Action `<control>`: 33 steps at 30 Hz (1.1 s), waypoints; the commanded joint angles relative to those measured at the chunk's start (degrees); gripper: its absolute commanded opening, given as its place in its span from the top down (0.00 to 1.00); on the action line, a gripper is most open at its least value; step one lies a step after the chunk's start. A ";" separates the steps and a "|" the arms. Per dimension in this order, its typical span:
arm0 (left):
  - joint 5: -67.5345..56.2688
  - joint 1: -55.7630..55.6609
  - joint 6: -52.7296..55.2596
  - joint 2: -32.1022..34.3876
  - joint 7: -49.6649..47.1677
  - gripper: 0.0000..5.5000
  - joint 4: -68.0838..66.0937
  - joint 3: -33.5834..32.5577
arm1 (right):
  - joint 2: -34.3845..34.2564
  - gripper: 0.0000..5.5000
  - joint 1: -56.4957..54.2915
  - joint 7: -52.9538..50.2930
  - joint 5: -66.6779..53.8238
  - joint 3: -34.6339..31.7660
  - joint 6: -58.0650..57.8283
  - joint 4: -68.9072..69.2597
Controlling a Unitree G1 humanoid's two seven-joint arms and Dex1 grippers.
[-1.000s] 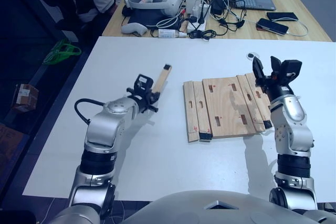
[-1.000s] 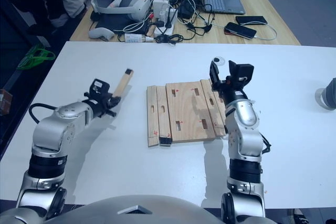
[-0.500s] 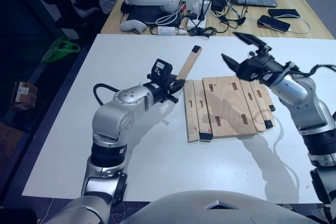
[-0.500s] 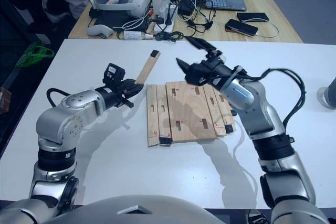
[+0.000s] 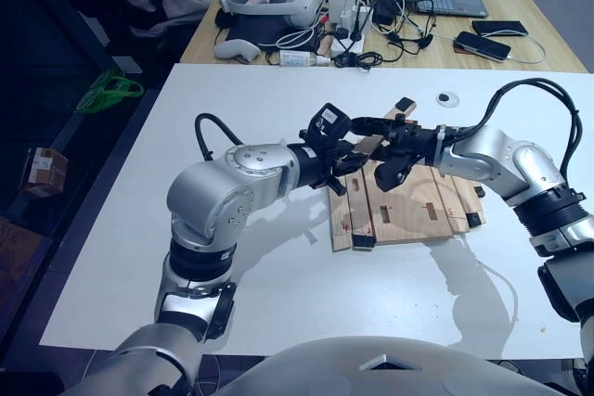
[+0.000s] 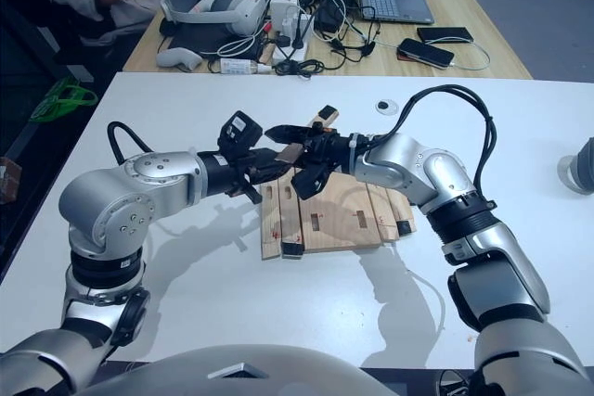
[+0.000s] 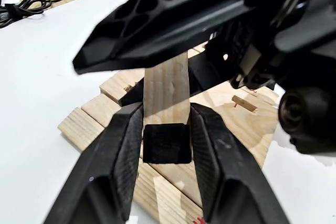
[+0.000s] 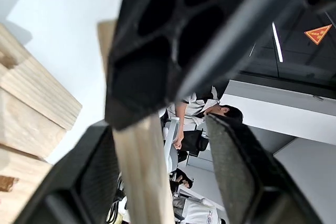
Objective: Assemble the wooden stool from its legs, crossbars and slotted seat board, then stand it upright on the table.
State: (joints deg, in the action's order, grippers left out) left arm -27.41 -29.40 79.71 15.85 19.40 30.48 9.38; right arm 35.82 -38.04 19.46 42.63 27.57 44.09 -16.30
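Pale wooden stool leg [image 7: 167,85], black-capped: light, stiff, I judge. Left gripper [image 7: 167,109] clamps capped end; right gripper [image 5: 369,148] gapes around mid-length, my pick.

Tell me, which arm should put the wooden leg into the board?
Probably the right. The left claw is shut on the wooden leg, above the slotted seat board. The right claw looks open around it.
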 commanded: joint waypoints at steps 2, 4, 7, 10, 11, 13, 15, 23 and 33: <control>0.52 0.22 1.09 -0.19 -1.25 0.76 -0.74 -0.35 | -0.54 0.65 1.06 1.13 -2.12 -0.90 -0.98 1.74; 0.79 0.31 1.27 -0.37 -1.91 0.76 -1.11 -0.61 | -0.71 0.71 2.13 2.02 -3.22 -0.74 -1.41 3.21; 0.62 -0.06 1.86 -1.25 -2.74 0.76 -1.58 -1.78 | -1.01 0.80 3.58 3.24 -4.21 -0.74 -2.32 4.77; 0.60 -0.05 2.48 -1.64 -3.20 0.76 -1.82 -2.18 | -1.48 0.89 4.70 4.12 -4.25 -0.40 -3.35 5.65; 0.57 0.03 2.83 -1.68 -3.30 0.76 -1.76 -2.20 | -1.48 0.91 5.12 4.42 -4.19 -0.44 -3.69 6.04; 0.59 0.28 3.39 -1.45 -3.34 0.76 -1.57 -2.10 | -1.41 0.92 5.72 4.79 -3.81 -0.67 -4.84 6.58; 0.67 0.41 3.67 -1.19 -3.30 0.76 -1.47 -1.94 | -1.48 0.92 5.86 4.74 -3.43 -1.05 -6.29 6.64; -1.70 0.62 6.08 -4.74 -2.83 0.76 0.13 -4.65 | -2.61 0.92 5.72 3.59 -1.61 -1.48 -11.29 3.27; -3.08 1.58 2.25 0.43 1.70 0.65 0.92 -4.75 | -2.30 0.93 5.61 1.89 -4.51 -2.79 -8.04 2.40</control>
State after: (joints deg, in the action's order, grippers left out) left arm -29.61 -28.38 82.49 14.91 19.77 30.41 3.48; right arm 32.98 -31.89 21.57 38.94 25.64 36.05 -13.77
